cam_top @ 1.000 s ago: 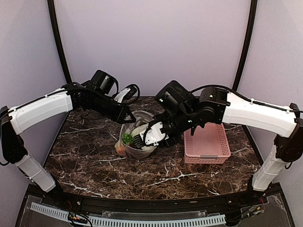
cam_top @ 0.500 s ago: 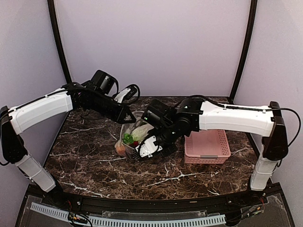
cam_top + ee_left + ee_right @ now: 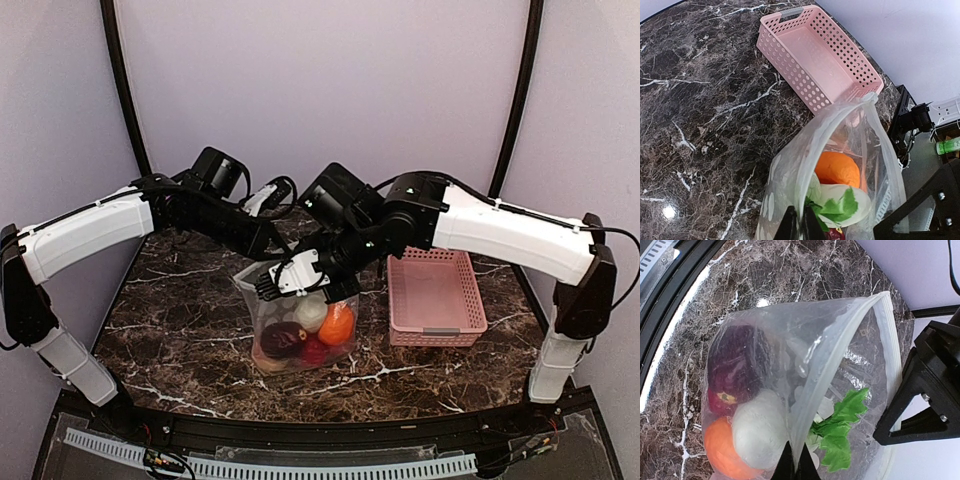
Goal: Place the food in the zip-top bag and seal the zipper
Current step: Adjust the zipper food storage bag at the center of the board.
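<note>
Now the left gripper (image 3: 799, 227) and right gripper (image 3: 794, 465) are each pinched shut on the mouth edge of the bag (image 3: 298, 300), close together. It hangs below them with food inside: an orange (image 3: 338, 323), a maroon one (image 3: 735, 362) and green leaves (image 3: 840, 432). The basket (image 3: 436, 296) sits to their right.

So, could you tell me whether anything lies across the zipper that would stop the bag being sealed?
Nothing visibly does. The food sits down inside the zip-top bag; the green leaf is nearest the mouth but looks inside the zipper. The left end effector and right end effector pinch the bag's rim.
</note>
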Motion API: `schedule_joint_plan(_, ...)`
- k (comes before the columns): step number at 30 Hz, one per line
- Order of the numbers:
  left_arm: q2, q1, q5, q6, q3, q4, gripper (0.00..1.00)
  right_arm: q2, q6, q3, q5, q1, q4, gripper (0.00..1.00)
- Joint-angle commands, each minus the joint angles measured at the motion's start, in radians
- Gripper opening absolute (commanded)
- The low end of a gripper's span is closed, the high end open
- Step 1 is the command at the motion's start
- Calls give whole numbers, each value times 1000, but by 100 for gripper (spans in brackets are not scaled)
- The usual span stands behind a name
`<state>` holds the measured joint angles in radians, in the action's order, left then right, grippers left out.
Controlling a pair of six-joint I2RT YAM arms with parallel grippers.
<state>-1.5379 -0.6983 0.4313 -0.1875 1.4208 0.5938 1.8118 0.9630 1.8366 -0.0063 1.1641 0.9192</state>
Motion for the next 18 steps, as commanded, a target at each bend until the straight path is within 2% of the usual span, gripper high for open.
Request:
schedule_joint_plan(1, 14, 0, 35, -8, 14, -22, 5, 22, -41, -17, 2, 1, -30, 0)
schedule_joint_plan(4, 12, 0, 43, -11, 10, -23, 7, 23, -51, -8, 1, 1, -33, 0)
schedule_joint_plan(6, 14, -1, 44, -12, 9, -23, 18, 23, -55, -2, -1, 2, -33, 0)
schedule_joint_plan(7, 16, -1, 43, -13, 9, -21, 27, 22, -57, 0, -2, 1, -33, 0)
schedule_joint_plan(9, 23, 0, 31, -10, 9, -15, 37, 21, -61, 3, -2, 2, -33, 0)
schedule_joint_plan(13, 31, -1, -4, 3, 6, 16, 41, 17, -65, -2, 3, 2, -33, 0)
schedule_joint_plan(18, 14, 0, -1, 6, 2, 40, 40, 10, -72, -2, -9, 1, -33, 1)
